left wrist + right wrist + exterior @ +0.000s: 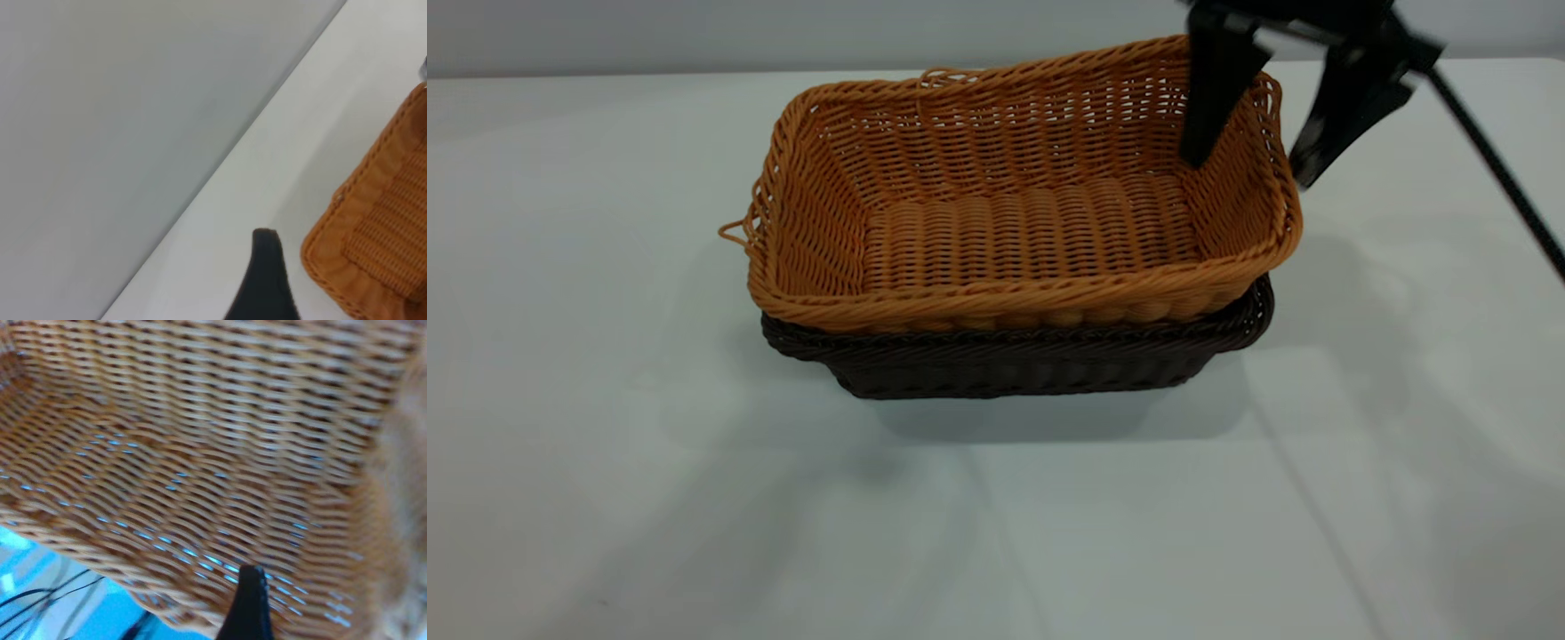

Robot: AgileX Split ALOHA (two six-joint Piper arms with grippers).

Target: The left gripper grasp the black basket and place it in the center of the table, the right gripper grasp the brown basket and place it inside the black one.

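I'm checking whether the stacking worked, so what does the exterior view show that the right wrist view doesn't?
Only the exterior view shows the black basket on the table, nested under the brown one, and the right gripper open astride its right wall. Only the right wrist view shows the weave close up, with one fingertip. Both show the brown basket.

My outside camera is looking down across the table (605,444). My left wrist camera is seeing the brown basket (373,253) from outside, my right one pressing close inside it.
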